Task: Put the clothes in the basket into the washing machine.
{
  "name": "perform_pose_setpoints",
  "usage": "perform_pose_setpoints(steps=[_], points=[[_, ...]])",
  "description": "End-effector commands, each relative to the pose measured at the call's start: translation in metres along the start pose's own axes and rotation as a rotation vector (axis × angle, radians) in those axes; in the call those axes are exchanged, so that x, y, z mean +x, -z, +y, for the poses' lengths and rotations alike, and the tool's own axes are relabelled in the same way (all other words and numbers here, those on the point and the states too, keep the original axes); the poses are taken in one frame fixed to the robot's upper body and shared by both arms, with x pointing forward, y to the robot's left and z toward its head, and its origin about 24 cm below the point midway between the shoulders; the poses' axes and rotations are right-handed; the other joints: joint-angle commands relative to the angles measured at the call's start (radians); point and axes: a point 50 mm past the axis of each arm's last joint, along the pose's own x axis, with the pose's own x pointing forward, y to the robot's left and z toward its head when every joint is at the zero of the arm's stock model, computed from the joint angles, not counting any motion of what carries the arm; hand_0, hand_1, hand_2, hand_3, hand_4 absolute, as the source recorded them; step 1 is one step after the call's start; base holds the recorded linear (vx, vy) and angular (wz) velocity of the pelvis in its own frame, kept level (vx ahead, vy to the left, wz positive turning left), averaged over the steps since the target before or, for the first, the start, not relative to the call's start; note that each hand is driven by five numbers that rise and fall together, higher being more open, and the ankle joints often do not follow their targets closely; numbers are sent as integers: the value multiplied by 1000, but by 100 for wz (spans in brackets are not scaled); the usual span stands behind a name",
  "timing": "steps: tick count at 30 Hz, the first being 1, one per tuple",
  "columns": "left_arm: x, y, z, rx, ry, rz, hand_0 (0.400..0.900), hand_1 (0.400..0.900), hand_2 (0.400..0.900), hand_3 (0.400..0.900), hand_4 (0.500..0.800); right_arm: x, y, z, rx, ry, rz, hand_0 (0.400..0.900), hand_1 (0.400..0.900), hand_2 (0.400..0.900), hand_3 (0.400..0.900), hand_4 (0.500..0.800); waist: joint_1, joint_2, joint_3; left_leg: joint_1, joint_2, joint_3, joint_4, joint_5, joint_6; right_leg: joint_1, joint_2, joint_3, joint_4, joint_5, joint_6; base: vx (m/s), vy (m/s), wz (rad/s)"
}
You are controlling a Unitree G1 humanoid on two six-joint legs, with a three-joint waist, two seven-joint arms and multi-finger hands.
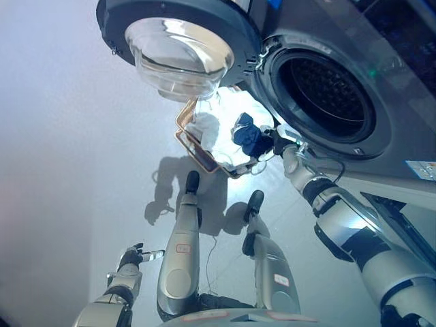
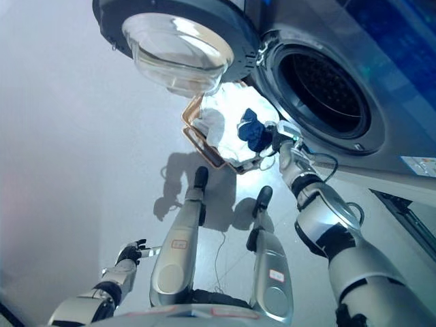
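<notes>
A basket (image 1: 188, 144) with a brown rim stands on the floor below the washing machine's open drum (image 1: 324, 95). White cloth (image 1: 208, 129) lies in it. My right hand (image 1: 278, 142) is shut on a dark blue garment (image 1: 249, 136) and holds it above the basket's right side, just below the drum's lower left rim. The machine's round door (image 1: 182, 42) with its glass bowl hangs open to the left, above the basket. My left hand (image 1: 131, 259) hangs low at the lower left, far from the basket, with curled fingers and nothing in it.
The grey front of the washing machine (image 1: 381, 146) fills the right side. The open door overhangs the basket's far end. Bare pale floor (image 1: 61, 136) spreads to the left.
</notes>
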Motion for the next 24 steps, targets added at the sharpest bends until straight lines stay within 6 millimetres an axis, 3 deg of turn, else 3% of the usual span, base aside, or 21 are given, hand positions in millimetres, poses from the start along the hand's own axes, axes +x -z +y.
perform_pose_setpoints(steps=[1,8,24], points=[[-4,28,-2,-22,-33,80,900,900,900,900,800,7,1,-59,-32,197,3,900,900,900,900,800,15,113,-7,-19,-8,10,-112,88,6,-3,38,27,192,-23,44,1,88,4],[-6,18,-14,-47,-15,32,900,900,900,900,800,8,-4,-99,-63,300,8,900,900,900,900,800,25,155,-7,-127,-13,-4,-85,87,7,-90,19,27,233,-23,55,9,73,5],[-12,0,-36,-69,28,-47,900,900,900,900,800,-4,7,-179,-185,495,85,900,900,900,900,800,47,262,-7,-347,-28,-58,-5,97,-23,-277,-2,56,318,0,99,16,59,0]])
